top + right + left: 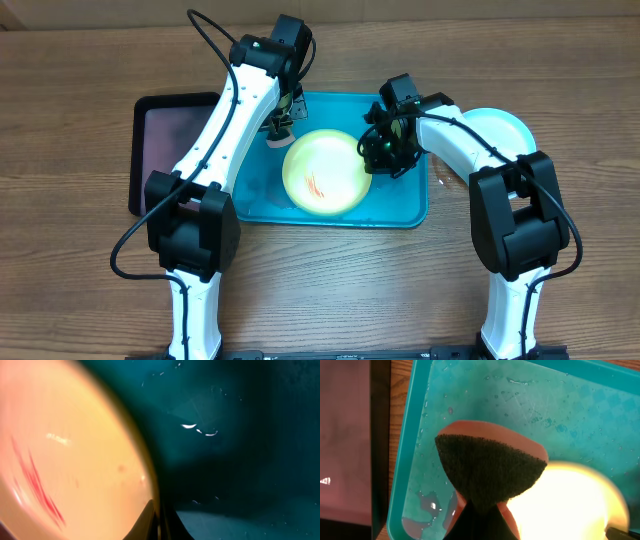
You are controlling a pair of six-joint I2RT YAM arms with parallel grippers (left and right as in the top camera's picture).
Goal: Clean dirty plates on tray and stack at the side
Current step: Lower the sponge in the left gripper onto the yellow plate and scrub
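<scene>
Twin white arms reach over a wooden table, left arm and right arm meeting above the turquoise tray. At far left a black tray with a pinkish inside sits close to the turquoise tray's left rim. The left gripper hangs over the tray's wet back-left corner, fingers pinched on an orange sponge whose dark scouring face is turned toward the wrist camera. Just beside it, the yellow-green plate sits at the middle of the tray, thin red-orange smears across its inside. The right gripper is at that plate's right edge, its fingers clamped on the rim. Off the tray, at far right, a pale round plate rests on the table, partly hidden by the right arm.
</scene>
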